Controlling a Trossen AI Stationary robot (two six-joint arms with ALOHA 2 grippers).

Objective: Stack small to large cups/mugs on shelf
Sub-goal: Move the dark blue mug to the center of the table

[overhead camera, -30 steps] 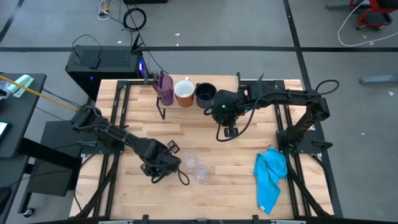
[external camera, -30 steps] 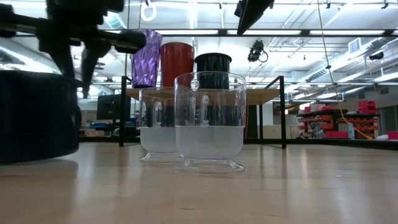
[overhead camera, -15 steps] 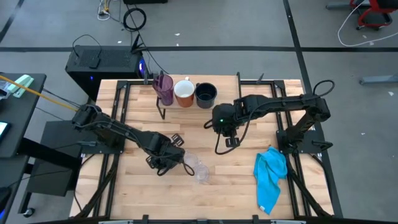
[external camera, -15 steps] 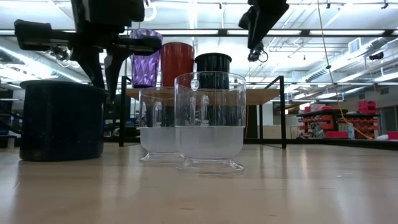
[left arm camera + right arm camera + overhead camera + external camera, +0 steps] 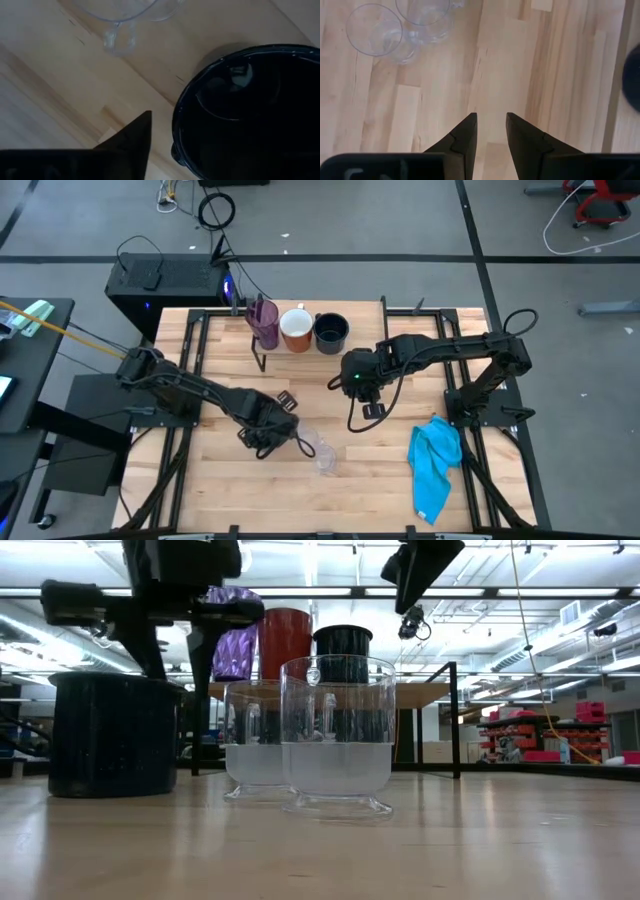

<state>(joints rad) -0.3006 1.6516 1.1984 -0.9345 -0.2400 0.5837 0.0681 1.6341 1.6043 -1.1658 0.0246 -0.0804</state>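
Left gripper (image 5: 172, 625) hangs directly over a black mug (image 5: 112, 735) standing upright on the table (image 5: 370, 465), its fingers spread either side of the rim and not clamping it; two clear cups (image 5: 316, 450) sit just beside that mug. Right gripper (image 5: 487, 131) hovers over bare table near centre, empty, fingers a narrow gap apart. On the shelf (image 5: 430, 687) at the rear stand the purple tumbler (image 5: 264, 321), red mug (image 5: 296, 329) and second black mug (image 5: 331, 330); from above, the left arm hides most of the first mug.
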